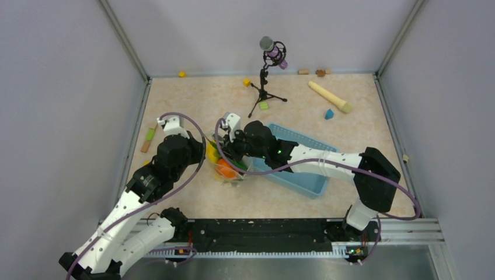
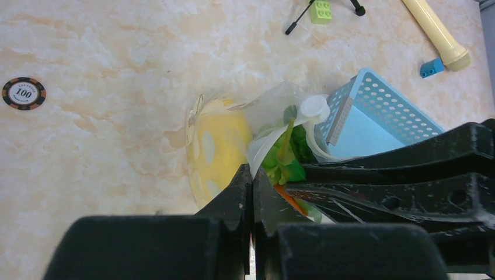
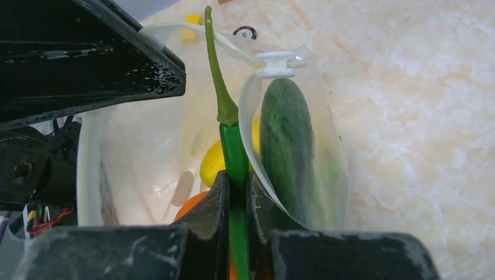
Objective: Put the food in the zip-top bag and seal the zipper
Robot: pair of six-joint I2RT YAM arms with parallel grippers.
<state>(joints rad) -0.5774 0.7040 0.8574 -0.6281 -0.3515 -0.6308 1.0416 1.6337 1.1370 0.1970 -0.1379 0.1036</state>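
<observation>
Right gripper [image 3: 236, 189] pinched shut on bright green stalked toy vegetable [image 3: 233, 146], left gripper [image 2: 252, 181] pressed together at mouth of clear dotted zip-top bag [image 2: 274, 105], hold on film unclear, dark green cucumber [image 3: 286, 146] inside, orange [image 3: 190, 205] mostly visible, light blue plastic basket [image 2: 385, 105] beyond.

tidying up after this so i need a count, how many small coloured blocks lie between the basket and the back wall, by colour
yellow blocks: 2
green brick: 1
blue block: 1
total: 4
</observation>
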